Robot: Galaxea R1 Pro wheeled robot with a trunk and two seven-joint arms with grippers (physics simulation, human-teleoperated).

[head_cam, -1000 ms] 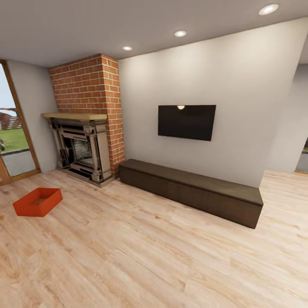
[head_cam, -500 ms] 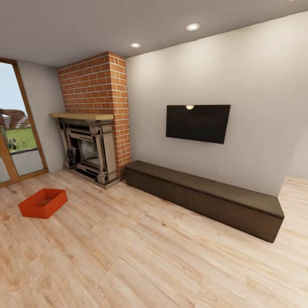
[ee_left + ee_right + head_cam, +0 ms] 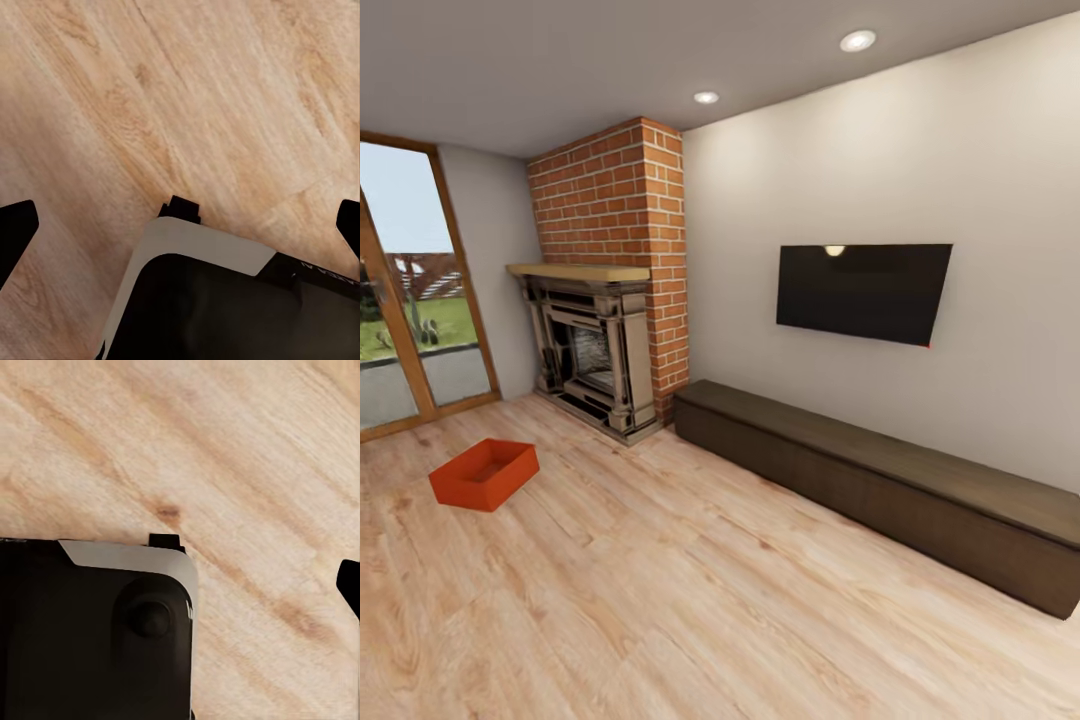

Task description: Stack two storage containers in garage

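Observation:
One orange-red storage container (image 3: 485, 473) sits open and empty on the living room's light wood floor, at the left of the head view, in front of the fireplace and near the glass doors. In the left wrist view my left gripper (image 3: 180, 225) hangs open over the plank floor, its two dark fingertips (image 3: 15, 234) far apart at the picture's edges, with nothing between them. The right wrist view shows one dark fingertip (image 3: 349, 583) at the picture's edge, spread wide over the floor and holding nothing. Neither gripper is near the container.
A brick-columned fireplace (image 3: 600, 350) stands at the back left. A long low dark cabinet (image 3: 880, 480) runs along the cream wall under a wall TV (image 3: 862, 290). Wood-framed glass doors (image 3: 410, 320) are at the far left. My own dark base (image 3: 225, 300) shows below the wrists.
The whole head picture has shifted right, so the camera has turned left. The fireplace, TV and cabinet look a little larger. The container has not moved on the floor.

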